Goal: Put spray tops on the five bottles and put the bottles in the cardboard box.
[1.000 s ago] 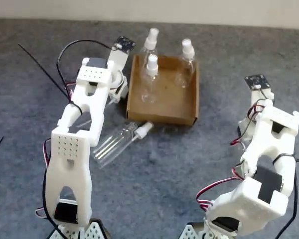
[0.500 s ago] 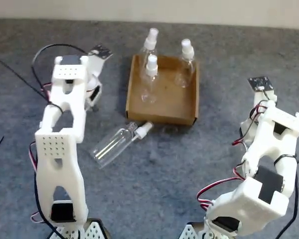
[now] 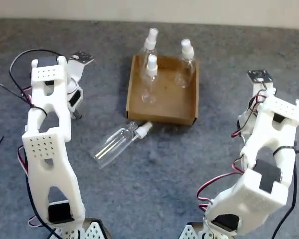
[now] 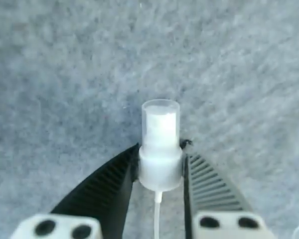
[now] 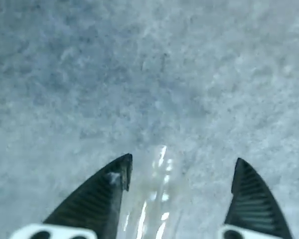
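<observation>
Spray top (image 4: 160, 132) — white, with a thin dip tube hanging below it — is clamped at its collar between the black fingers (image 4: 112, 184) of the left hand (image 4: 160, 149), above bare grey tabletop (image 4: 65, 64). In the high view the left arm (image 3: 45, 114) stands over the left part of the tabletop, well apart from the cardboard box (image 3: 162, 117).

Cardboard box: open-topped, at the middle of the tabletop toward the far side. Two bottles stand upright inside it, each with a spray top fitted. The inner bottle (image 3: 149, 79) is near the left wall. The corner bottle (image 3: 184, 67) is in the far right corner. A rear bottle (image 3: 149, 44), also capped, stands upright at the far left corner. Whether it is inside the far wall or just behind it cannot be told.

Lying bottle (image 3: 112, 144): on its side on the tabletop in front of the box, spray top loose beside its open neck, with the tip of the top just beside the box's near wall.

Right hand (image 5: 182, 160): fingers spread wide over the tabletop. A clear bottle (image 5: 157, 204) — glinting — shows between them, nearer one finger. Contact cannot be judged. In the high view the right arm (image 3: 269, 134) stands at the right, apart from the box.
</observation>
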